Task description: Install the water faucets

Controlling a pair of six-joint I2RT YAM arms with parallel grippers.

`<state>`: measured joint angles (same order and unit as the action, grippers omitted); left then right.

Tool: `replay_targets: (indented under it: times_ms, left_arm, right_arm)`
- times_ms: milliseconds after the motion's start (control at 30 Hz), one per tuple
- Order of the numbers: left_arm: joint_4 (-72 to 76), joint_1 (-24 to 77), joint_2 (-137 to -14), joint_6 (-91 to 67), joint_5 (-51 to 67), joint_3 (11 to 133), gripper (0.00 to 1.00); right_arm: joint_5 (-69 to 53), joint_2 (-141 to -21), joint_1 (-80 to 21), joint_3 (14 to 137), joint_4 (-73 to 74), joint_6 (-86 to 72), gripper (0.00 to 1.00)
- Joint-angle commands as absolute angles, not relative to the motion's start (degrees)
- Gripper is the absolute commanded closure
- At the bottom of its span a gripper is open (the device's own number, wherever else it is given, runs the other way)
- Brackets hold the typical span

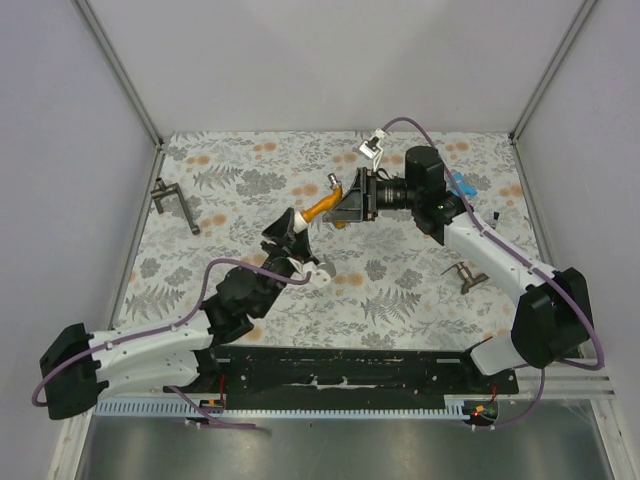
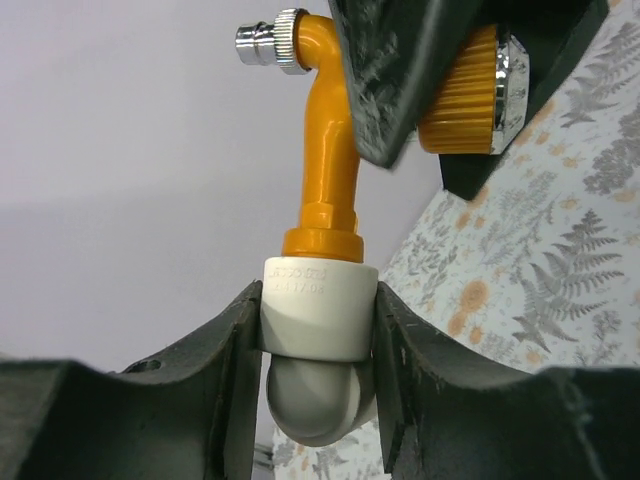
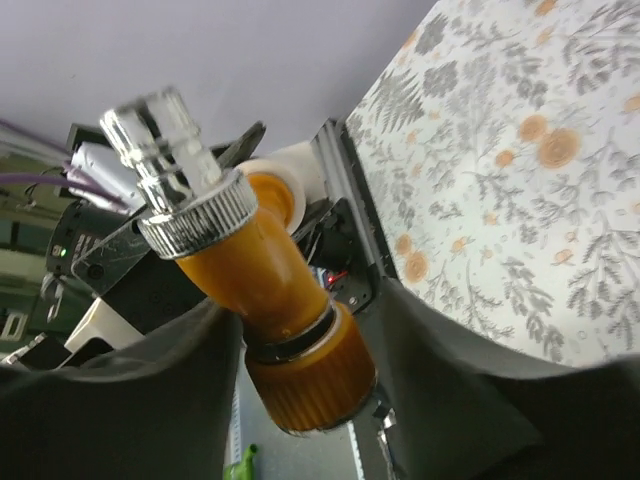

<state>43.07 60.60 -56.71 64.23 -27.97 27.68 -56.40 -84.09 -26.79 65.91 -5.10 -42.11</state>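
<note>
An orange water faucet [image 1: 322,206] with a chrome spout tip is held in the air between both grippers above the middle of the table. My left gripper [image 1: 293,226] is shut on the white elbow fitting [image 2: 318,310] at its lower end, seen close in the left wrist view with the orange body [image 2: 328,160] rising from it. My right gripper [image 1: 350,198] is opening around the ribbed orange knob [image 3: 312,375]; the chrome tip [image 3: 170,150] points up and left in the right wrist view.
A dark metal lever handle [image 1: 172,202] lies at the far left of the floral table cover [image 1: 400,280]. Another dark handle [image 1: 468,275] lies at the right, near the right arm. A blue item [image 1: 462,184] sits behind the right wrist. A black rail [image 1: 350,370] runs along the near edge.
</note>
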Motion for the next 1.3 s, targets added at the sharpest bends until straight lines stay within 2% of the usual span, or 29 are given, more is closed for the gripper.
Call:
replay_targets:
  times_ms: [0,33,67,267,467,667,1000,1267]
  left_arm:
    - [26.31,60.39,-49.41,48.3,-27.87,28.12,0.98]
    - [21.93,59.51,-48.18,42.51,-26.82,28.47,0.98]
    - [18.23,58.89,-46.77,36.19,-24.2,29.26,0.98]
    - [3.97,50.47,-42.98,10.94,-7.5,31.99,0.98]
    - [2.46,38.08,-44.55,-6.22,15.51,34.89,0.98]
    - [4.56,30.24,-51.84,-18.53,32.93,40.16,0.98]
    - [7.99,29.71,-57.83,-23.73,49.55,45.7,0.98]
    - [10.63,29.79,-59.76,-26.63,55.1,47.9,0.98]
  right_arm:
    - [-50.71,-82.0,-24.79,69.96,-7.11,-44.3,0.23]
    - [-51.06,-81.83,-24.44,70.13,-7.9,-42.99,0.06]
    - [-51.41,-81.48,-24.0,70.14,-8.52,-41.59,0.02]
    - [-53.17,-77.36,-22.41,69.44,-5.73,-24.13,0.02]
    - [-54.93,-69.62,-22.41,65.05,4.64,7.86,0.02]
    - [-59.41,-64.6,-22.5,66.09,16.68,25.73,0.02]
    - [-64.77,-63.72,-22.67,67.85,21.0,32.7,0.02]
    - [-68.82,-66.97,-24.25,70.4,21.36,31.38,0.02]
